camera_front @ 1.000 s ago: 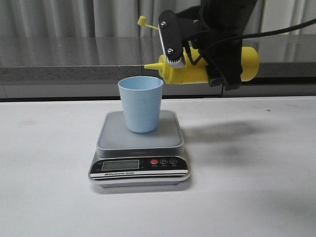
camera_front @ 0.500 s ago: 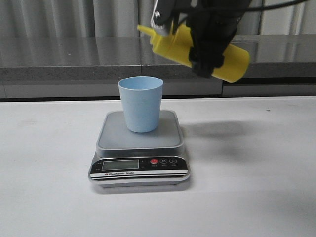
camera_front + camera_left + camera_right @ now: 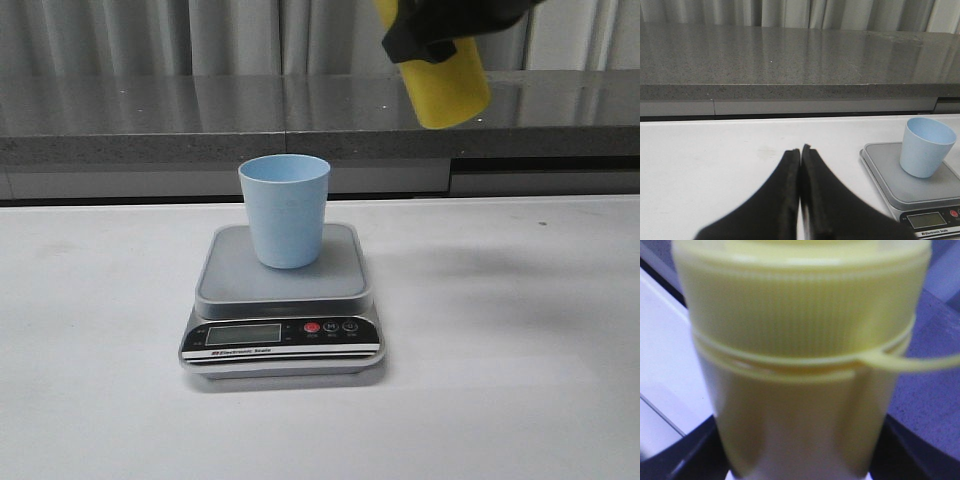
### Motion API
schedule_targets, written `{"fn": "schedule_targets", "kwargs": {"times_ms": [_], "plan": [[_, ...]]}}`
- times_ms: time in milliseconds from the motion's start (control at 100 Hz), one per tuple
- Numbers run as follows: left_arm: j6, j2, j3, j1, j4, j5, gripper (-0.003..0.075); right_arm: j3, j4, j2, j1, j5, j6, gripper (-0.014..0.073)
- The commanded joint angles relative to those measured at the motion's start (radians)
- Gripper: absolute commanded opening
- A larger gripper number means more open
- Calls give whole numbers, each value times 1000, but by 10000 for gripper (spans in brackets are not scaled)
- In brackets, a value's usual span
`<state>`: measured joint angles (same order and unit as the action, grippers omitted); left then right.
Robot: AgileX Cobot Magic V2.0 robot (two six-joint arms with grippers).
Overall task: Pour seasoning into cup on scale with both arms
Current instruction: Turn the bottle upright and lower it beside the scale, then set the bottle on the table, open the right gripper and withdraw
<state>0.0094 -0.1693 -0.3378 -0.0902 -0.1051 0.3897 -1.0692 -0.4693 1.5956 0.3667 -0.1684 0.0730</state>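
Observation:
The pale blue cup (image 3: 285, 209) stands upright on the grey platform of the scale (image 3: 283, 300) in the middle of the table; it also shows as the cup (image 3: 926, 147) on the scale (image 3: 890, 172) in the left wrist view. High at the top of the front view, right of the cup, my right gripper (image 3: 440, 30) is shut on the yellow seasoning bottle (image 3: 445, 85), whose base points down and whose nozzle is cut off by the frame. Close up, the seasoning bottle (image 3: 800, 365) fills the right wrist view between the black fingers (image 3: 690, 452). My left gripper (image 3: 800, 150) is shut and empty, over the table left of the scale.
A grey stone ledge (image 3: 150, 130) runs along the back of the white table (image 3: 520, 380), with curtains behind it. The scale's black front panel carries an LCD display (image 3: 243, 334) and a red button (image 3: 312, 327).
The right gripper has lifted the bottle up and swung it from lying level with its nozzle over the cup to nearly upright, base down, near the frame's top. The cup and scale stayed put.

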Motion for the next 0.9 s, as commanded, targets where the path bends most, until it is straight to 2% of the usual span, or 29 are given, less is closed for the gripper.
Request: {"fn": "schedule_targets", "kwargs": {"times_ms": [0,320,490,890], "plan": [[-9,-9,-28,4,-9,-85,-20,51,89,-61,-38,-207,5,235],[-9,-9,-28,4,-9,-85,-20,322,222,-55,-69,-551,5,235],[-9,-9,-28,4,-9,-85,-20,411,306,5,-69,-737,5,235],[-9,-9,-28,4,-9,-85,-20,427,307,164,-67,-877,5,235]]}}
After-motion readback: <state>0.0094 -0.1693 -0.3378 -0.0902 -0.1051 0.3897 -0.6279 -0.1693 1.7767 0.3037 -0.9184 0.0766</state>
